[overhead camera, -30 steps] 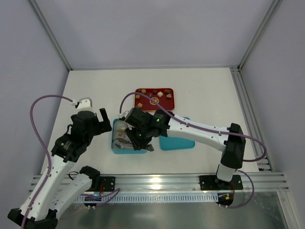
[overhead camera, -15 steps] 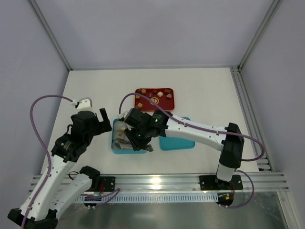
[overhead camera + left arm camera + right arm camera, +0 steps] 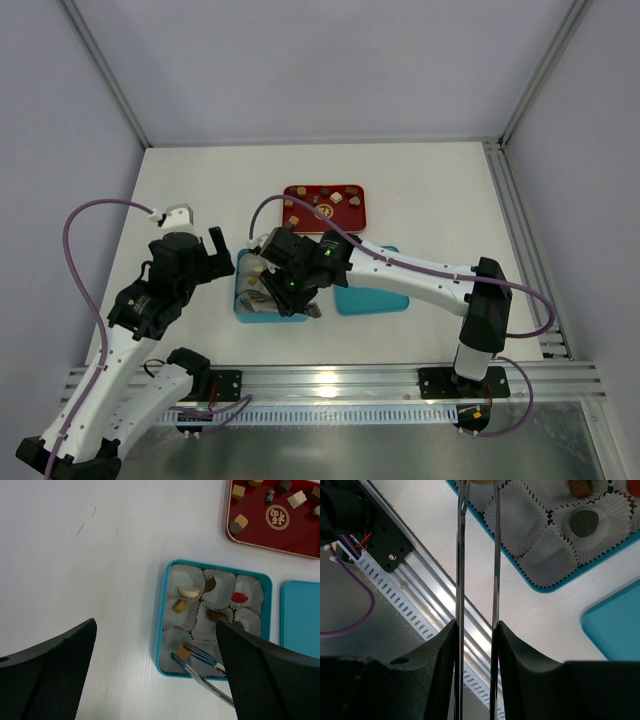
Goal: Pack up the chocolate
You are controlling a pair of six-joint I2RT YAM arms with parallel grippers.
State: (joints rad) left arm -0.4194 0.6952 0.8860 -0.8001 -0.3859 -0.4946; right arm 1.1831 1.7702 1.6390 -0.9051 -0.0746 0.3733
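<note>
The teal box [image 3: 162,630] holds crinkled paper cups, several of them with chocolate: a cream piece [image 3: 188,591], a tan piece [image 3: 179,605], a brown piece [image 3: 216,615]. My right gripper [image 3: 476,627] is shut on metal tweezers [image 3: 459,555]. Their tips reach into the box's near-left cup, one on each side of a tan chocolate [image 3: 183,653] that rests in the cup. More chocolate lies on the red tray [image 3: 260,530]. My left gripper [image 3: 156,625] hangs open above the table, just left of the box, with nothing in it.
The teal lid [image 3: 372,300] lies flat right of the box, partly under my right arm. The red tray [image 3: 355,215] sits just behind the box. The aluminium rail [image 3: 420,605] runs along the table's near edge.
My right arm has stayed in place over the box and the tweezers' arms have eased apart a little. The left arm has not moved.
</note>
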